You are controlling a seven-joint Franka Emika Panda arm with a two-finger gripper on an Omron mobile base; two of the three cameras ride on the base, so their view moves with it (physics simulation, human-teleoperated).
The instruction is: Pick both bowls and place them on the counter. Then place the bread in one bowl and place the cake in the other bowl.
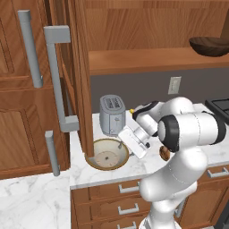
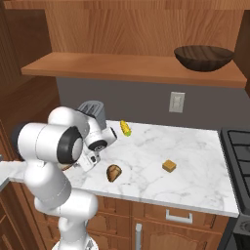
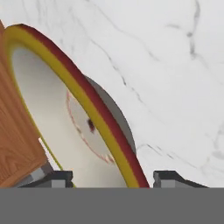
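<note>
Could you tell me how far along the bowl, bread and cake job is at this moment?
Done: the beige bowl sits on the counter. In hand: the gripper straddles its rim with the jaws apart, so whether it is letting go is unclear. Left: the dark wooden bowl is on the shelf; the bread and the cake lie bare on the marble.

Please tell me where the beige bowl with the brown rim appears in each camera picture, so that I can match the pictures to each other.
Left base view: the beige bowl sits lower centre on the counter, beside the wooden cabinet side, in front of the toaster.
Right base view: I cannot find it; the arm covers that part of the counter.
Hand view: its rim curves from upper left to bottom centre, between the gripper fingertips.
Shared landmark: the white marble counter.
</note>
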